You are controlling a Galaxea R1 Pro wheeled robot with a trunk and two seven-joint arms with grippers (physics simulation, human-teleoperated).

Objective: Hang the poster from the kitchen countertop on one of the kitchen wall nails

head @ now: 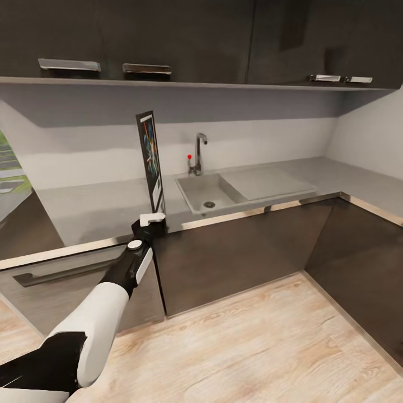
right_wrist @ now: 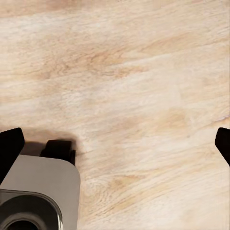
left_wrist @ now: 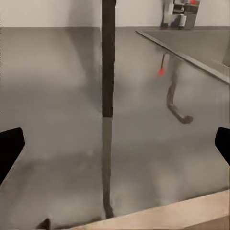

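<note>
The poster (head: 151,159) stands upright on the kitchen countertop (head: 95,207), turned almost edge-on to my head camera, left of the sink. In the left wrist view it is a thin dark vertical strip (left_wrist: 108,57) with its reflection on the glossy slab below it. My left gripper (head: 152,219) is at the counter's front edge, just before the poster's lower end. It is open (left_wrist: 115,148), its fingertips wide apart on either side of the strip and not touching it. My right gripper (right_wrist: 115,146) is open over the wooden floor. The wall nails are out of view.
A sink (head: 204,193) with a tap (head: 198,151) is set into the counter right of the poster. Dark upper cabinets (head: 168,39) overhang the counter, which turns along the right wall. Lower cabinets (head: 240,252) front the wooden floor (head: 252,347). My base (right_wrist: 38,191) is under the right gripper.
</note>
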